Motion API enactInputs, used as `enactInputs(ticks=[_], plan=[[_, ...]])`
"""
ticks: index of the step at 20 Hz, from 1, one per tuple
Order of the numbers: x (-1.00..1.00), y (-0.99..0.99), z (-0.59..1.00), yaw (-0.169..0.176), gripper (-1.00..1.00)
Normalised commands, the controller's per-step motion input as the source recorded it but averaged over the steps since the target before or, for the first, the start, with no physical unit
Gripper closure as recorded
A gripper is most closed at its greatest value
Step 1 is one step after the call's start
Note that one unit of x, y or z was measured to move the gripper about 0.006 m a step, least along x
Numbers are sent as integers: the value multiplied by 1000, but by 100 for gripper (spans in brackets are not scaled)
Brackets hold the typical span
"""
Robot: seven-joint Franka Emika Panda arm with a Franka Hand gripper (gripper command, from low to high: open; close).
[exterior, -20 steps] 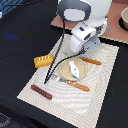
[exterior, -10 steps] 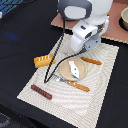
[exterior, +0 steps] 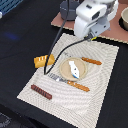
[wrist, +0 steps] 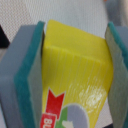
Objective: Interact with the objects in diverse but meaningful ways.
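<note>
In the wrist view my gripper (wrist: pixel 75 80) is shut on the yellow printed carton (wrist: pixel 75 55), which fills the gap between the green pads (wrist: pixel 29 75). In the exterior view the gripper (exterior: pixel 91 35) hangs above the far edge of the striped placemat (exterior: pixel 105 75). The white-grey fish (exterior: pixel 74 67) lies on a tan plate (exterior: pixel 64 70) at the mat's middle. The orange scored bread loaf (exterior: pixel 44 60) lies at the mat's edge on the exterior view's left. The dark brown sausage (exterior: pixel 41 91) lies at the mat's near corner.
A fork (exterior: pixel 70 81) with an orange handle lies in front of the plate, and an orange-handled knife (exterior: pixel 91 61) lies behind it. A tan bowl (exterior: pixel 123 17) stands on a brown board at the far right. A black cable (exterior: pixel 62 50) hangs from the arm across the mat.
The gripper has moved a little up and toward the exterior view's right with the carton in it. The things on the mat have not moved.
</note>
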Motion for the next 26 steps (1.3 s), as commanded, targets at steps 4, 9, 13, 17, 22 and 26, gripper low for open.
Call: enactInputs(ticks=[4, 9, 13, 17, 22, 26], plan=[[141, -1000, 471, 0, 100], [158, -1000, 333, 0, 100], [179, -1000, 353, 0, 100], [331, -1000, 344, 0, 100], [537, -982, 225, 0, 100], [712, -881, 162, -6, 100]])
